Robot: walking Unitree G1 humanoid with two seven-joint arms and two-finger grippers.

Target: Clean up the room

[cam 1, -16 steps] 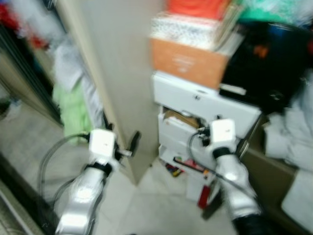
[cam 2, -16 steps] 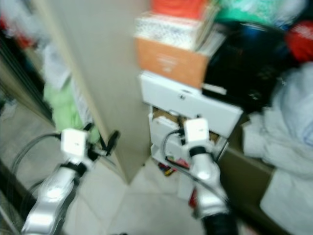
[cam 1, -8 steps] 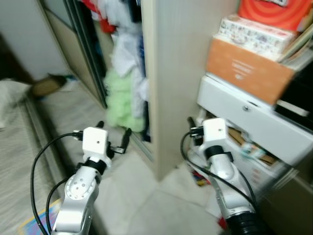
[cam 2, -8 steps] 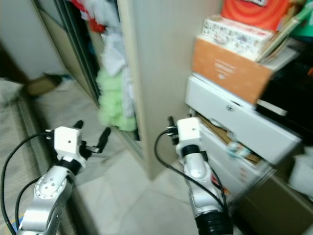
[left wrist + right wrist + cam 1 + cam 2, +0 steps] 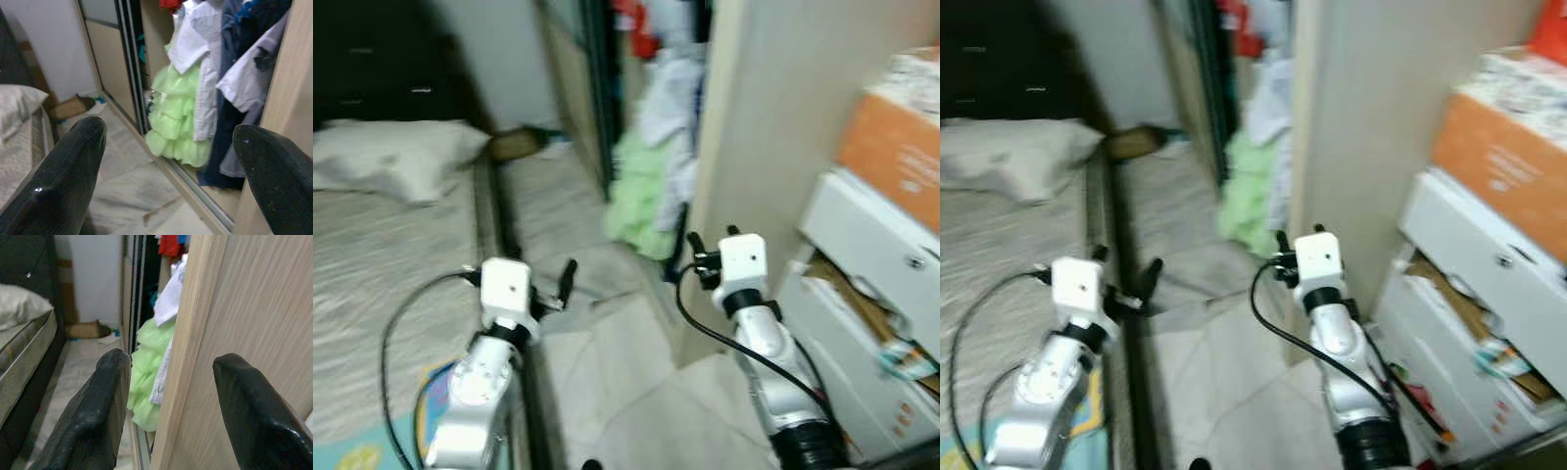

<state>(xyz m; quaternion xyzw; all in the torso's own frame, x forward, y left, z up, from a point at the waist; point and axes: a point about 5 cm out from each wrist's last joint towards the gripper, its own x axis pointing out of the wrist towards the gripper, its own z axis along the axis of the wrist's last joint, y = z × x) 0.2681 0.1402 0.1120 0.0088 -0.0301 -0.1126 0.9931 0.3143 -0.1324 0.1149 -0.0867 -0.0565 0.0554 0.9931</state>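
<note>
Both grippers are empty with fingers spread apart: the left gripper (image 5: pixel 548 290) hangs over the edge of the bed (image 5: pixel 382 245), the right gripper (image 5: pixel 702 257) sits close against the wardrobe panel (image 5: pixel 754 127). The likeliest thing to tidy, the green dress (image 5: pixel 178 122), hangs upright in the open wardrobe, far and slightly left of the right gripper. By my reckoning the right arm is nearer.

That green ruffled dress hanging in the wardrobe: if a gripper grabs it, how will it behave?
The green ruffled dress looks like thin, layered fabric, so it is probably floppy and light. It hangs among other clothes, so pulling may drag them too. Both grippers, left and right, are open and apart from it.
</note>
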